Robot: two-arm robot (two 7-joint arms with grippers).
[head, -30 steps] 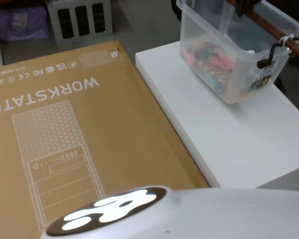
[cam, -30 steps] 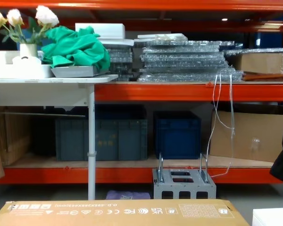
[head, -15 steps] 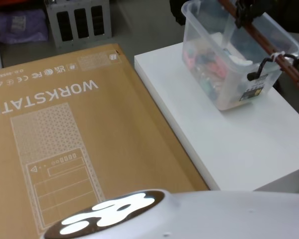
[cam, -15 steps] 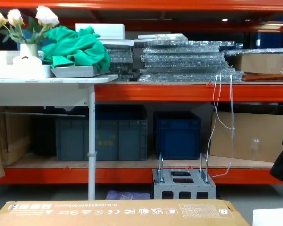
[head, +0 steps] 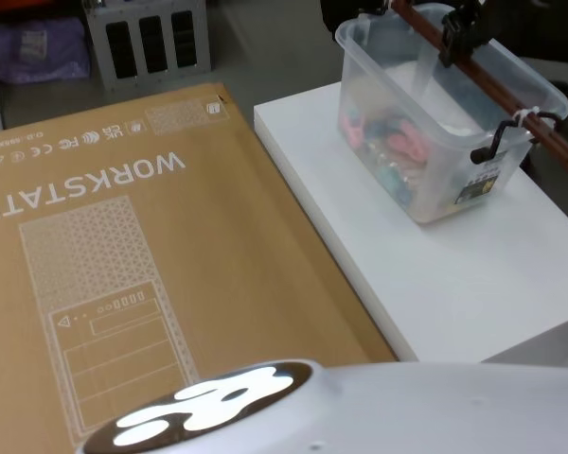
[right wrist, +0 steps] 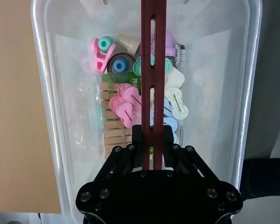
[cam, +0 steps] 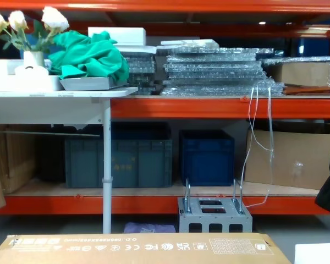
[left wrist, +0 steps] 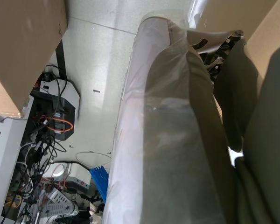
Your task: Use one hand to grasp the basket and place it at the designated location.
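Observation:
The basket [head: 426, 142] is a frosted-clear tub holding pink, green and blue clips, at the far right of the white table [head: 473, 284]. A red-brown slotted handle [head: 497, 95] runs across its top. My right gripper [head: 459, 28] is above the tub, shut on that handle. In the right wrist view the black gripper [right wrist: 152, 135] clamps the handle [right wrist: 153, 56] over the basket [right wrist: 42, 102], with the clips below it. I cannot tell whether the tub's base touches the table. My left arm hangs low beside my body, its camera facing the floor.
A large brown carton [head: 123, 246] printed WORKSTATION lies left of the table, against its edge. A grey metal rack [cam: 214, 214] stands on the floor beyond. Orange shelving with blue crates [cam: 206, 157] fills the background. Cables and devices [left wrist: 51, 116] lie on the floor.
The basket has come down a little toward the table, still held in my right gripper by its handle. The chest view is unchanged.

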